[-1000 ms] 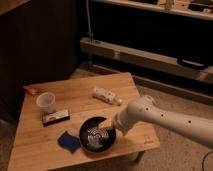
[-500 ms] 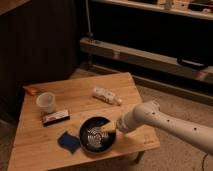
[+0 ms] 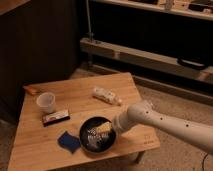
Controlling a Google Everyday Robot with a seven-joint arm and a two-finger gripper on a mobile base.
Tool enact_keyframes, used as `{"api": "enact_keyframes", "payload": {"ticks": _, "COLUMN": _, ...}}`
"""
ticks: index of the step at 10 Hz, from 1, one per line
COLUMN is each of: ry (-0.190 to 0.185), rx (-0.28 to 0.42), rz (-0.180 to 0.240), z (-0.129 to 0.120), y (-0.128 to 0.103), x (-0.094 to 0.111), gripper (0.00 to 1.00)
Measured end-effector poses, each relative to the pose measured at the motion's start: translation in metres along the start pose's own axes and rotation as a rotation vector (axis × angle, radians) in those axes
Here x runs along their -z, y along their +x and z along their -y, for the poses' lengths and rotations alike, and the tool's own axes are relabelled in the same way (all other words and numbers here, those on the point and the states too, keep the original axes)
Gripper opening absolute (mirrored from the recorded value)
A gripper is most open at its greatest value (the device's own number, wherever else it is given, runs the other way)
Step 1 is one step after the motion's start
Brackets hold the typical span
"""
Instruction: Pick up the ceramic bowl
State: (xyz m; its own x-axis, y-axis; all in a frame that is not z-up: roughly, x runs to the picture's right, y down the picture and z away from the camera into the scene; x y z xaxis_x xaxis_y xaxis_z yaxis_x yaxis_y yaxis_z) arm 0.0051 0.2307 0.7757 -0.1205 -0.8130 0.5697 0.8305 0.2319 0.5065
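Observation:
The ceramic bowl [image 3: 96, 136] is round, shallow and glossy black with a pale pattern inside. It sits on the wooden table [image 3: 75, 107] near the front edge. My gripper [image 3: 104, 129] reaches in from the right on a white arm [image 3: 165, 122] and is at the bowl's right rim, over its inside.
A small translucent white cup [image 3: 46, 102] stands at the table's left. A dark snack bar [image 3: 55, 117] lies beside it, a blue sponge [image 3: 68, 142] touches the bowl's left side, and a white bottle [image 3: 106, 95] lies behind the bowl. An orange item [image 3: 31, 90] is at the far left edge. Dark shelving [image 3: 150, 30] stands behind.
The arm has drawn a little lower, and the gripper stays at the bowl's right rim. The bowl has not visibly moved.

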Motion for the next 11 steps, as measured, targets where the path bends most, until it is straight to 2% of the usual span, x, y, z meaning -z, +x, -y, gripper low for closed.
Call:
{"api": "enact_keyframes", "payload": {"ticks": 1, "ry": 0.001, "rx": 0.0, "rz": 0.007, "z": 0.0, "y": 0.0, "x": -0.003, "gripper": 0.78}}
{"api": "enact_keyframes", "payload": {"ticks": 2, "ry": 0.0, "rx": -0.004, "rz": 0.009, "z": -0.001, "y": -0.001, "x": -0.004, "gripper": 0.7}}
{"api": "enact_keyframes", "payload": {"ticks": 5, "ry": -0.002, "rx": -0.035, "rz": -0.007, "z": -0.005, "y": 0.0, "x": 0.002, "gripper": 0.37}}
{"api": "enact_keyframes", "payload": {"ticks": 7, "ry": 0.021, "rx": -0.054, "rz": -0.007, "z": -0.005, "y": -0.002, "x": 0.006, "gripper": 0.17}}
{"api": "enact_keyframes", "payload": {"ticks": 8, "ry": 0.02, "rx": -0.058, "rz": -0.005, "z": -0.006, "y": -0.003, "x": 0.007, "gripper": 0.06}}
{"api": "enact_keyframes", "payload": {"ticks": 9, "ry": 0.006, "rx": -0.071, "rz": 0.001, "z": -0.006, "y": -0.004, "x": 0.007, "gripper": 0.01}}
{"api": "enact_keyframes", "payload": {"ticks": 11, "ry": -0.035, "rx": -0.09, "rz": 0.018, "z": -0.005, "y": -0.005, "x": 0.003, "gripper": 0.0}}
